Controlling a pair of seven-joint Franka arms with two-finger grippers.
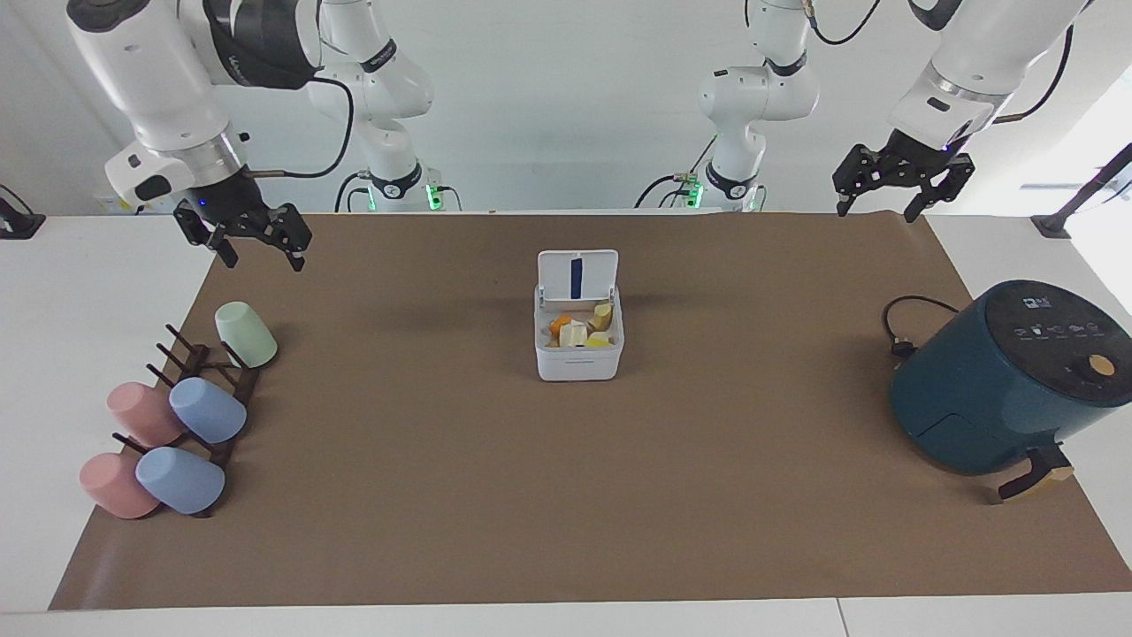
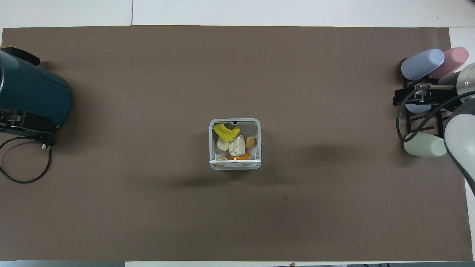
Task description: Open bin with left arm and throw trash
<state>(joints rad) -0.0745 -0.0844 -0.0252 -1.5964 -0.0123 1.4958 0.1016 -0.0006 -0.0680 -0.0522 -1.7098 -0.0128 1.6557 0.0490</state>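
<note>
The white bin [image 1: 579, 364] stands mid-table with its lid [image 1: 577, 276] hinged upright on the side nearer the robots. Trash lies inside it: a green-and-yellow piece [image 2: 225, 131], a white paper wad [image 2: 236, 146], a cream lump [image 2: 222, 144] and orange bits. The bin's rim [image 2: 211, 145] shows in the overhead view. My right gripper [image 1: 263, 258] is open and empty, raised over the mat's edge at the right arm's end. My left gripper [image 1: 875, 212] is open and empty, waiting raised over the mat's edge at the left arm's end.
A teal air fryer [image 1: 999, 380] with a black cord [image 1: 902, 329] stands at the left arm's end. A dark rack [image 1: 208, 367] with several pastel cups [image 1: 208, 409] stands at the right arm's end, below my right arm [image 2: 460, 133].
</note>
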